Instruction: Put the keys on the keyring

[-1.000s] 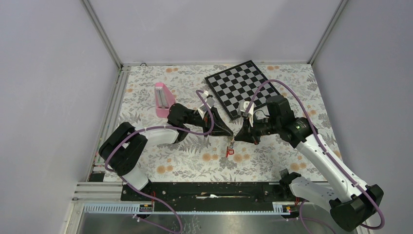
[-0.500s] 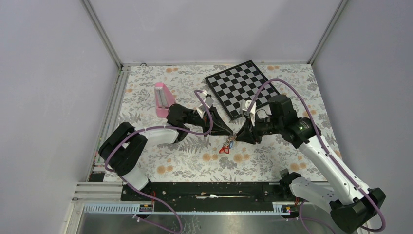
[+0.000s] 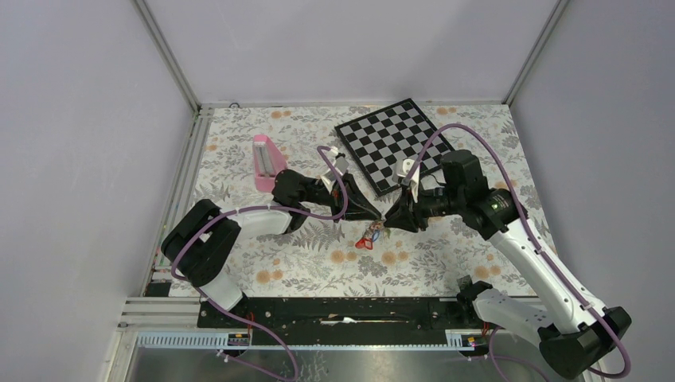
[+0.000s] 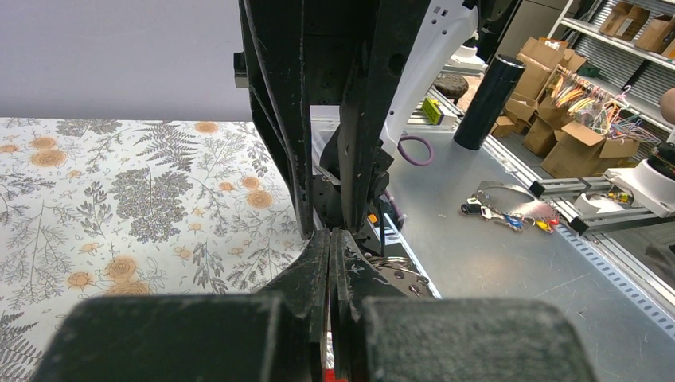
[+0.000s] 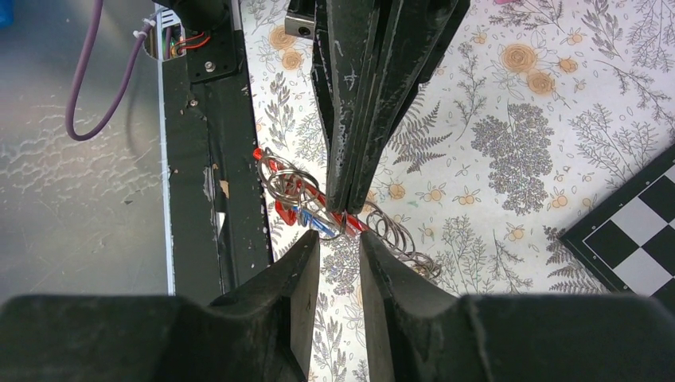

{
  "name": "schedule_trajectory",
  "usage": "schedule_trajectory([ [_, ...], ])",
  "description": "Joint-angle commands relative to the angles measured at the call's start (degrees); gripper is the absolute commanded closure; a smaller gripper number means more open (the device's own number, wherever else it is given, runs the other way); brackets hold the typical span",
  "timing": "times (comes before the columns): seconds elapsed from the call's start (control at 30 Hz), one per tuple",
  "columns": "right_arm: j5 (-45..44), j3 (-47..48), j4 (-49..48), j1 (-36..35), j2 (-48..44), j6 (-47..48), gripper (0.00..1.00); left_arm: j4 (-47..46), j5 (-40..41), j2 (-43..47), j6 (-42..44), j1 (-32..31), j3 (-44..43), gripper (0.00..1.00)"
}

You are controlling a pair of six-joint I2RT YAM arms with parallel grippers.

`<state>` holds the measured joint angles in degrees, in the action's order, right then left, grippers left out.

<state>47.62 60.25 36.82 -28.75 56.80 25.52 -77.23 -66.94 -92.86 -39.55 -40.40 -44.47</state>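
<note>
My left gripper point(image 3: 379, 216) is shut on the keyring point(image 3: 367, 241) and holds it above the flowered table. In the right wrist view the left fingers come down from the top. Below their tip hang the keyring's red side point(image 5: 280, 213), a key with a blue tag point(image 5: 317, 224), wire rings point(image 5: 278, 179) and a metal coil point(image 5: 398, 236). In the left wrist view the fingers point(image 4: 318, 263) are pressed together with red showing between them, and metal rings point(image 4: 398, 274) lie just to the right. My right gripper point(image 3: 388, 222) is open, its jaws point(image 5: 340, 243) just short of the left fingertip and the bunch.
A pink block point(image 3: 267, 161) lies at the back left. A chessboard point(image 3: 396, 143) lies behind the right arm. The black base rail point(image 3: 342, 309) runs along the near edge and shows in the right wrist view point(image 5: 211, 159) beside the bunch.
The right gripper has moved up a little, close to the left fingertip. The red bunch has swung slightly left under the left gripper.
</note>
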Motion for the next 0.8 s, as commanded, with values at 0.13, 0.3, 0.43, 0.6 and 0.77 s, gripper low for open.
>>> schedule_trajectory([
  [0.13,2.75,-1.3,-4.96,0.37,1.07,-1.95,0.69,-4.07,2.3,0.15,-0.7,0.06,-0.58,1.0],
  [0.3,2.66,-2.55,-6.92,0.34,1.38,-2.56,0.72,-4.14,2.42,0.29,-0.7,-0.01,-0.36,1.0],
  [0.43,2.7,-3.32,-8.09,0.36,1.58,-3.18,0.8,-4.16,2.43,0.48,-0.7,0.01,-0.31,1.0],
  [0.6,3.01,-3.63,-8.25,0.35,1.39,-3.01,0.93,-4.24,2.36,0.42,-0.62,0.03,-0.05,1.0],
  [0.77,2.01,-2.39,-6.24,0.37,0.75,-0.97,1.0,-4.24,2.34,0.54,-0.23,0.07,0.22,1.0],
])
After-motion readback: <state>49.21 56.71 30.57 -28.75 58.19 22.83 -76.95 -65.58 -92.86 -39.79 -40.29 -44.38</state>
